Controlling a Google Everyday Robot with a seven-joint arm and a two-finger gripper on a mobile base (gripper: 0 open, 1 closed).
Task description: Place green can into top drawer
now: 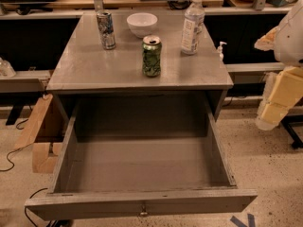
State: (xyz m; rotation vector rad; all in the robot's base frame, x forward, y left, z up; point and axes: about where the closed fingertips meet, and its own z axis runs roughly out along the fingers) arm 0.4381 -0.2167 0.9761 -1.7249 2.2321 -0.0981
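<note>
Green mottled can (152,56) at surface (90,65) front, grey drawer (142,162) open below.
White bowl (142,23) behind; your claw (274,109) far right, open.

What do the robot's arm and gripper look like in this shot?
At the right edge of the view, the arm is a smooth, rounded white shell. Below it, the gripper is made of blocky, pale yellow-cream segments. No cables or markings show.

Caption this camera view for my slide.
Open top drawer below the green can on the cabinet top; gripper at right edge.
</note>
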